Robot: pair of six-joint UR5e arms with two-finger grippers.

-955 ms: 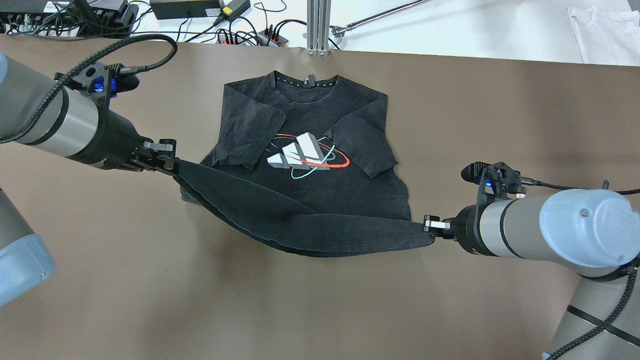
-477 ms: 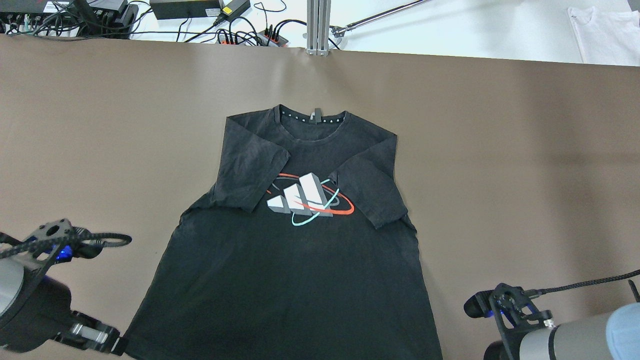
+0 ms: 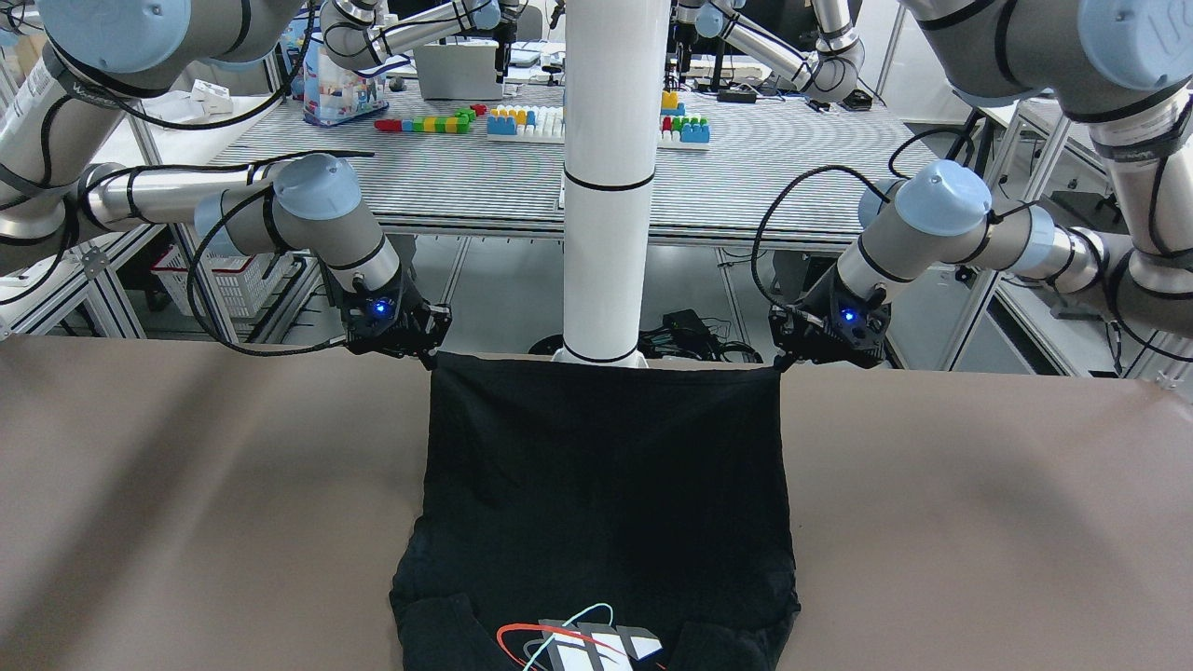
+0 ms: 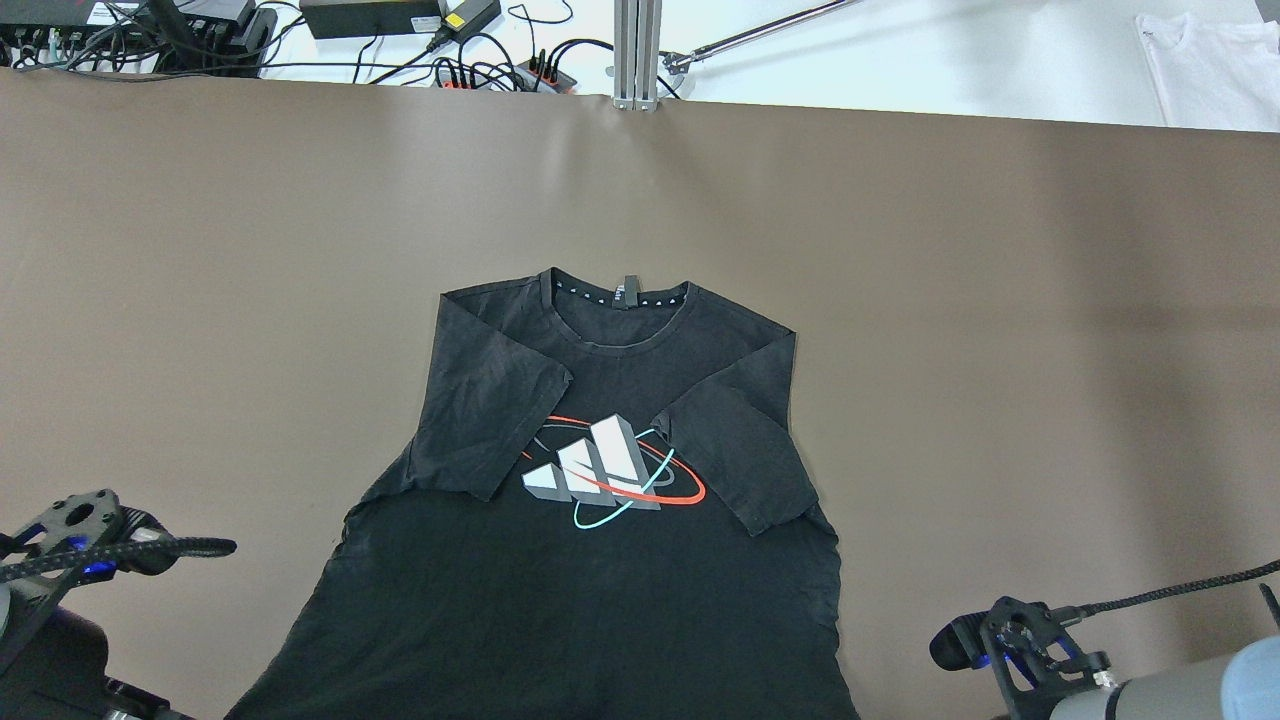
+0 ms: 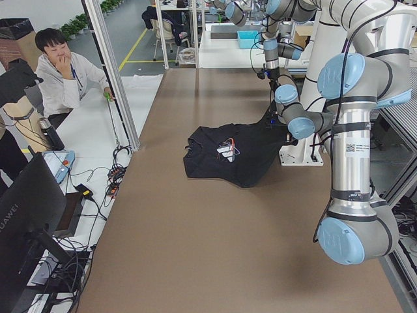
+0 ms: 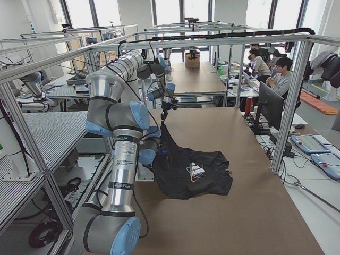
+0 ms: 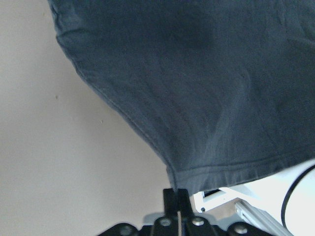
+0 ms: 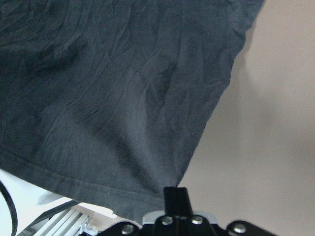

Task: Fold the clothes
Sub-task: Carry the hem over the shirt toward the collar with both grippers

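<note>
Black T-shirt (image 4: pixel 600 590) on worktop (image 4: pixel 1000 300), sleeves folded inward; left pincer (image 7: pixel 175 192) and right pincer (image 8: pixel 175 191) each clamped on 1 hem corner.

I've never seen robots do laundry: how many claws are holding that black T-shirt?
2. The left gripper pinches one hem corner of the black T-shirt, the right gripper the other. No others seem hidden.

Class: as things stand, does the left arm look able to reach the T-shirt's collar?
Probably not: the left gripper is shut on a hem corner of the T-shirt, and the collar lies at the far end.
</note>
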